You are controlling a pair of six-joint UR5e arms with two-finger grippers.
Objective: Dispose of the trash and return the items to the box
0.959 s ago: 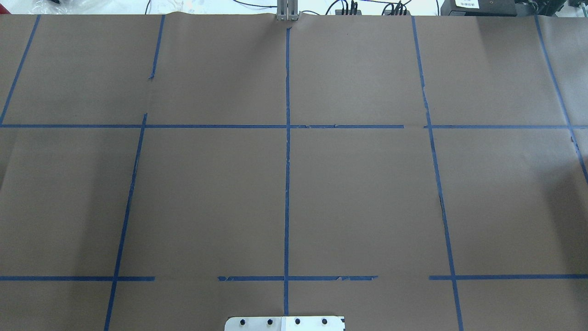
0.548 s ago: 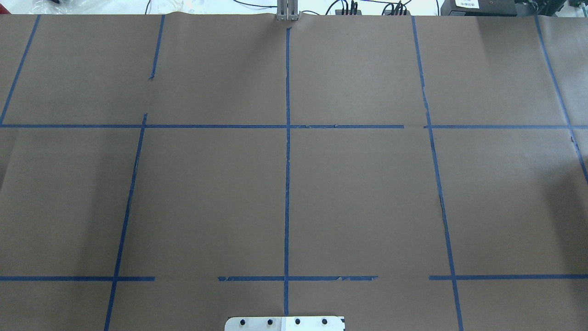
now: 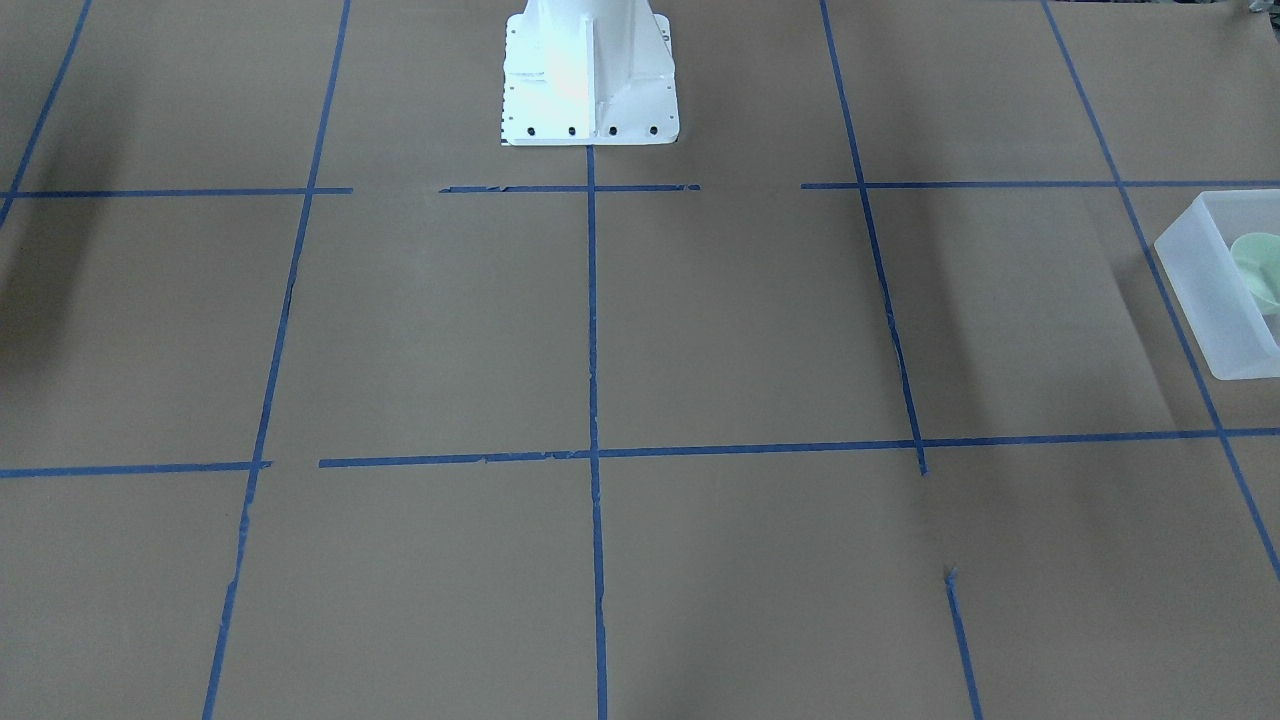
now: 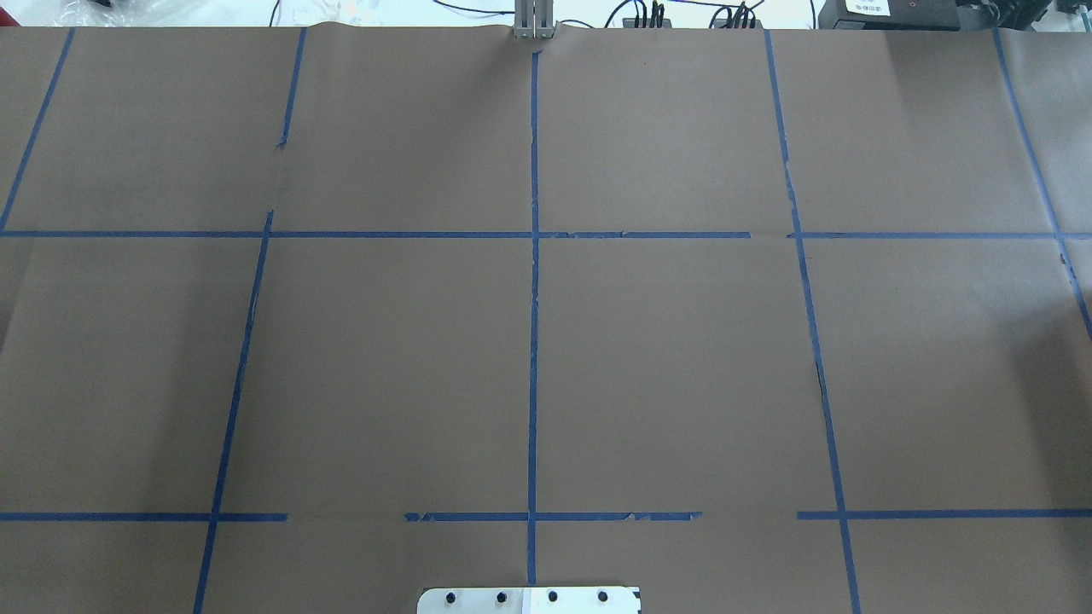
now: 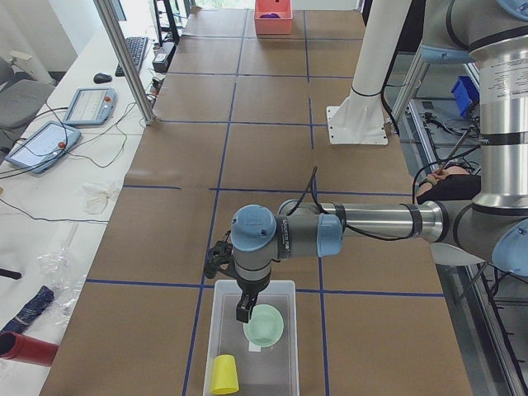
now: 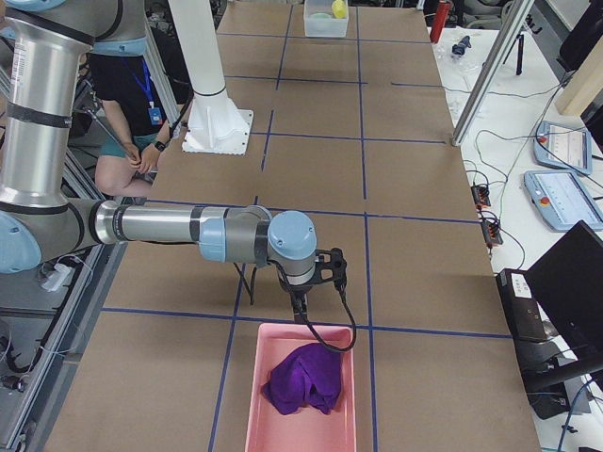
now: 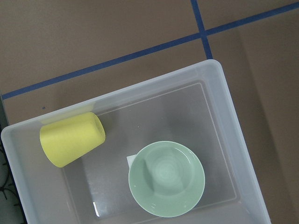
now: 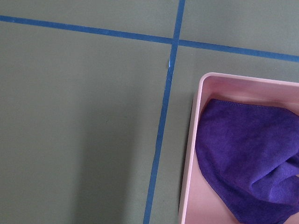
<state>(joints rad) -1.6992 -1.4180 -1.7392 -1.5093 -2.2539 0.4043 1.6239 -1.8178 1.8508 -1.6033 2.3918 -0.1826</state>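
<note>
- My left gripper [image 5: 245, 312] hangs over the frosted box [image 7: 238, 158]. I cannot tell if its fingers are open or closed, because only the side view shows them.
- The mint-green bowl [image 7: 167, 178] sits inside the box, right under those fingers.
- I think the bowl is light, hard and smooth, so it could slip. I would pinch its thin rim, one finger inside and one outside.
- The bowl stands with its open side up. It is round, so it has no long way.
- The yellow cup [image 7: 70, 138] lies on its side in the box, off to one side of my fingers. Its long way runs along the wall beside it.
- My right gripper [image 6: 300, 306] hangs by the rim of the pink tray [image 8: 192, 154], which holds a purple cloth [image 8: 247, 158]. I cannot tell its fingers either.
</note>
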